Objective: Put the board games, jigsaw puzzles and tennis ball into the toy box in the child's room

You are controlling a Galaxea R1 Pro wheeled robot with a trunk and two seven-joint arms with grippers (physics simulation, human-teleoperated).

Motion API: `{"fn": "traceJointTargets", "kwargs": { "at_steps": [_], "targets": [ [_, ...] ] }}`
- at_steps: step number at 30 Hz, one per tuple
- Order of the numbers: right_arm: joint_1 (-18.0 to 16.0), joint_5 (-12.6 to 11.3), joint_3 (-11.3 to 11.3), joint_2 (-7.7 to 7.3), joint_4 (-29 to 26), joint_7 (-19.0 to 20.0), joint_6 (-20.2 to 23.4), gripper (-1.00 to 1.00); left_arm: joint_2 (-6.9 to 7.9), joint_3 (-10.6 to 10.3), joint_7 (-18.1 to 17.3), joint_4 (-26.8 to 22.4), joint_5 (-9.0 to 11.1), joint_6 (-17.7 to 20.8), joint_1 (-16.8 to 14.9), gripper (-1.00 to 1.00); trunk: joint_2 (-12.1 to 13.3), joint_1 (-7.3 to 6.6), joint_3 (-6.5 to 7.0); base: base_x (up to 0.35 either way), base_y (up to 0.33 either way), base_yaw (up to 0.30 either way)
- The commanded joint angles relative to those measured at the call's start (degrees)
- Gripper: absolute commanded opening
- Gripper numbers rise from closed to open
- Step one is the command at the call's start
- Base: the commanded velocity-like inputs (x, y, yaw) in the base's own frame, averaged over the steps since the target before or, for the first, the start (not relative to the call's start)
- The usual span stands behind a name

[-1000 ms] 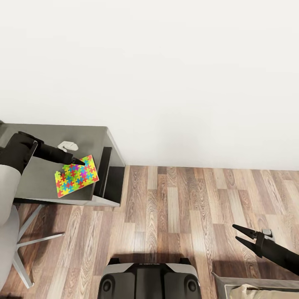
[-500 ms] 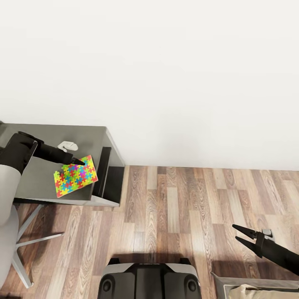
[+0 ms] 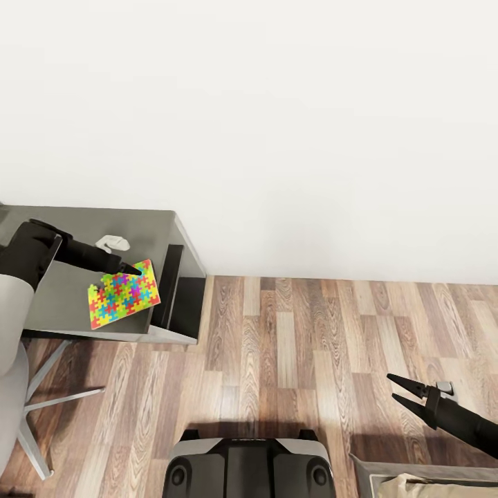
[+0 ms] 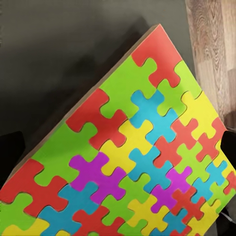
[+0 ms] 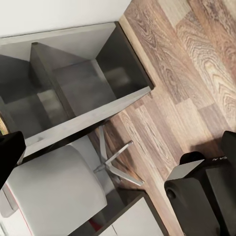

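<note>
A plain white wall (image 3: 277,124) fills the upper half of the head view; below it runs a brown wood-plank floor (image 3: 311,346). At the left stands one grey flat-topped table (image 3: 62,297) with an open side compartment, seen again from the right wrist camera (image 5: 88,88), which also shows a pale rounded chair (image 5: 54,191) on a grey star base beside the table. The dark robot base (image 3: 245,470) sits at the lower edge of the head view, and the corner of one grey container (image 3: 387,481) with tan contents shows at the lower right (its nature cannot be told).

Counted items: one table, one chair, one jigsaw puzzle, one small white object, two arms.

The multicoloured flat jigsaw puzzle board (image 3: 124,294) lies on the tabletop near the table's right edge, one corner pointing toward the wall; in the left wrist view (image 4: 132,152) its red, green, yellow, blue and purple interlocked pieces lie against the dark tabletop. The black left gripper (image 3: 131,268) reaches across the table with its tips at the puzzle's far corner; whether its jaws are parted or closed on the board cannot be told. A small white object (image 3: 113,243) rests on the table just behind that arm.

The black right gripper (image 3: 399,389) hangs over the floor at the lower right, well apart from the table, its two fingers spread in a narrow V and holding nothing.
</note>
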Motion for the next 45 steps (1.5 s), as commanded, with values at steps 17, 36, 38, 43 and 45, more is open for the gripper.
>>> {"fn": "traceJointTargets", "kwargs": {
  "at_steps": [17, 36, 38, 43, 45],
  "targets": [
    [-0.04, 0.00, -0.05, 0.00, 0.00, 0.16, 0.27, 1.00, 0.06, -0.10, -7.23, 0.01, -1.09, -1.42, -0.11, 1.00, -0.09, 0.03, -0.07, 0.000, 0.000, 0.000],
    [-0.05, 0.08, -0.05, 0.07, -0.13, 0.15, 0.14, 1.00, 0.83, 0.39, -7.44, -0.03, -0.60, -1.31, -0.12, 1.00, -0.09, 0.03, -0.07, 0.000, 0.000, 0.000],
    [-0.05, 0.09, -0.05, 0.08, -0.13, 0.15, 0.11, 1.00, 0.96, 0.80, -7.48, -0.14, -0.56, -1.29, -0.12, 1.00, -0.09, 0.03, -0.07, 0.000, 0.000, 0.000],
    [-0.03, 0.09, -0.05, 0.08, -0.10, 0.15, 0.14, 1.00, 1.06, 1.97, -7.54, -0.44, -0.49, -1.28, -0.16, 1.00, -0.09, 0.03, -0.07, 0.000, 0.000, 0.000],
    [-0.03, 0.09, -0.05, 0.08, -0.09, 0.15, 0.15, 1.00, 1.09, 3.04, -7.57, -0.60, -0.47, -1.25, -0.18, 1.00, -0.09, 0.03, -0.07, 0.000, 0.000, 0.000]
  ]
}}
